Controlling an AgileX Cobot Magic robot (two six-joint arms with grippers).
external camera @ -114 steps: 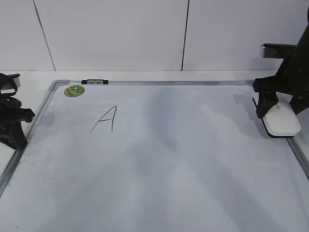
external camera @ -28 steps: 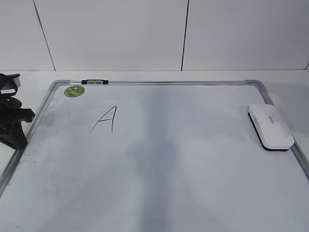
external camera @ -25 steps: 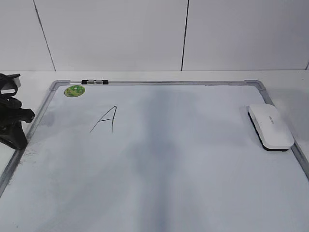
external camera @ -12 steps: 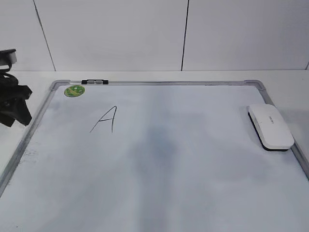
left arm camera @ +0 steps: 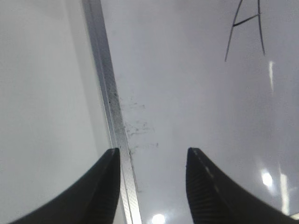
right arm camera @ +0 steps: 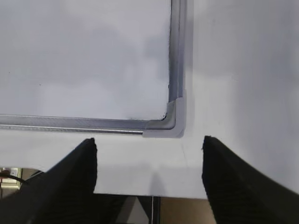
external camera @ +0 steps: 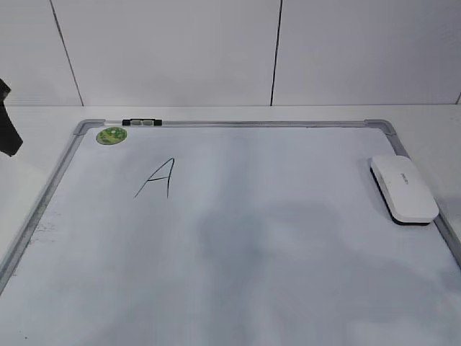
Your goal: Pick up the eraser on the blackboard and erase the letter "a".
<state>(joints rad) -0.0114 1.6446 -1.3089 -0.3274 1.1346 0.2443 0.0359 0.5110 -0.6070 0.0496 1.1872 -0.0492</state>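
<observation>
Left gripper (left arm camera: 152, 179) lifted off to 9 o'clock, jaws parted, empty; eraser (external camera: 403, 189) released at 3 o'clock; letter A not erased.

A white worktop (external camera: 43, 119) fills the lower part of the exterior view and runs back to a white panelled wall (external camera: 166, 50). Two thin dark seams cut the wall: one slants near the left (external camera: 65, 50), the other stands almost upright right of the middle (external camera: 276, 50). The light is soft and even, leaving faint grey shadows. In the right wrist view the worktop's near edge (right arm camera: 154, 195) shows, with a brownish floor (right arm camera: 180, 211) below it.
</observation>
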